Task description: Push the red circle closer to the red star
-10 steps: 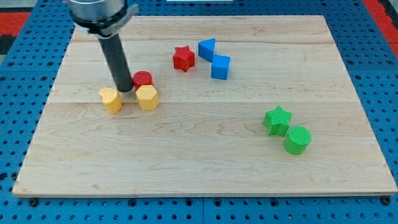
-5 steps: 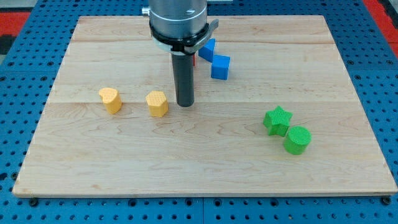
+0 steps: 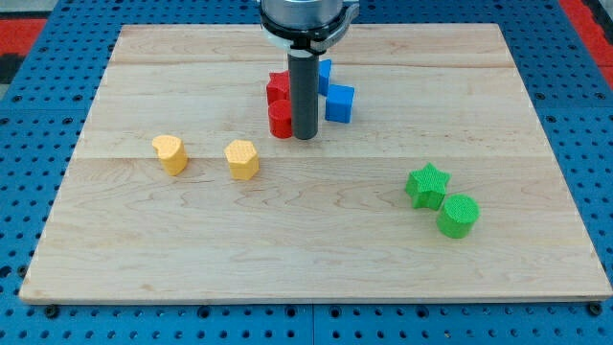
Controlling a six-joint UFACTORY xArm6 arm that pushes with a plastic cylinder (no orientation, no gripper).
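Two touching: red circle (image 3: 280,120), red star (image 3: 278,88).

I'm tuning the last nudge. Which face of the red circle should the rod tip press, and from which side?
Press the red circle on its face toward the view's bottom, coming from below. The red star sits directly above it, apparently touching or nearly so, so little push remains. My tip now stands at the circle's right side, which would shove it sideways.

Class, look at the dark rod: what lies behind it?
Behind the rod, the red star and a blue block are partly covered; the blue cube and red circle flank it.
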